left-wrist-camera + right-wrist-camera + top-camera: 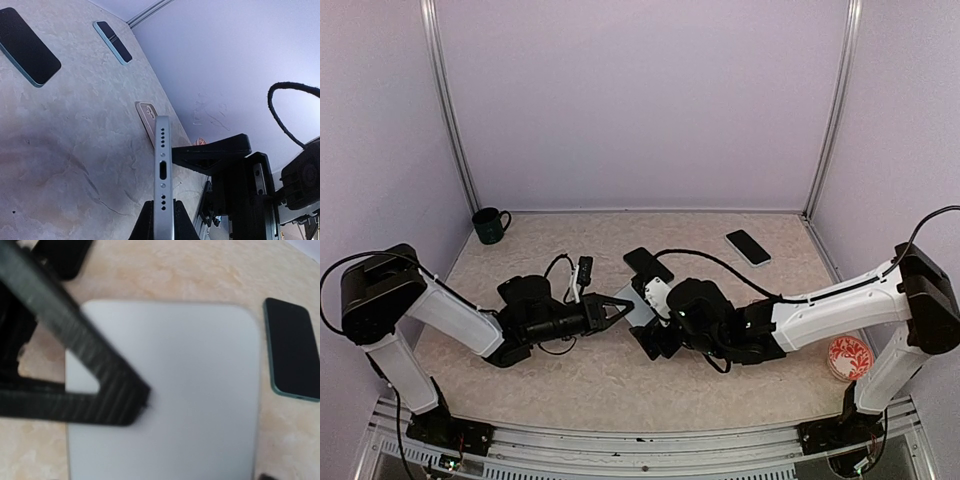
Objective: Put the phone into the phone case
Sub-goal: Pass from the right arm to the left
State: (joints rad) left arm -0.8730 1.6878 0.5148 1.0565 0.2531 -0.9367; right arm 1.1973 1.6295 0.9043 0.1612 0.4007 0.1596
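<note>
Left hand (pixel 162 222) is pinched onto the silver phone (pixel 163 170), holding it edge-on at mid bench (pixel 75 165). Right hand (pixel 655 320) sits just beside it, spread wide. Phone case (pixel 148 116) lies flat to the right of the phone, 2 spare phones (pixel 26 46) farther back.

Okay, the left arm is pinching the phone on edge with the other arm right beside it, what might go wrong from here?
1. The left gripper pinches the phone at one end only, on edge; it may pivot or slip.
2. The right gripper stands open close beside the phone; a small move might knock it.
3. The case lies loose on the table to the right, so pressing the phone in may just push it away.
</note>
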